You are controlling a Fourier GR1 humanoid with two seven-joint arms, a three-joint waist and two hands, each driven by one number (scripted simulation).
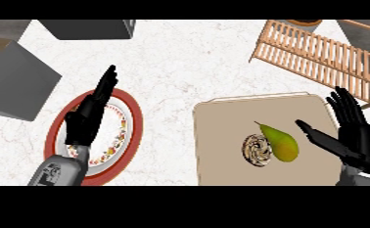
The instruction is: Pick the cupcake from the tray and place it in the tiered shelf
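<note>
The cupcake (257, 150), round with brown and white swirled icing, lies on the beige tray (224, 139) in the lower right. A green-yellow pear (281, 143) leans against its right side. The wooden slatted tiered shelf (312, 55) stands at the upper right, beyond the tray. My right hand (345, 134) is open at the tray's right edge, thumb pointing toward the pear, a short gap from it. My left hand (88, 117) is open with straight fingers, held over the plate at the left.
A red-rimmed plate (133, 119) with a flowered band lies under the left hand. Grey boxes stand at the far left (22, 82) and at the top (90, 28). A brown bowl's rim (303, 22) shows behind the shelf. White marble counter (188, 70) lies between.
</note>
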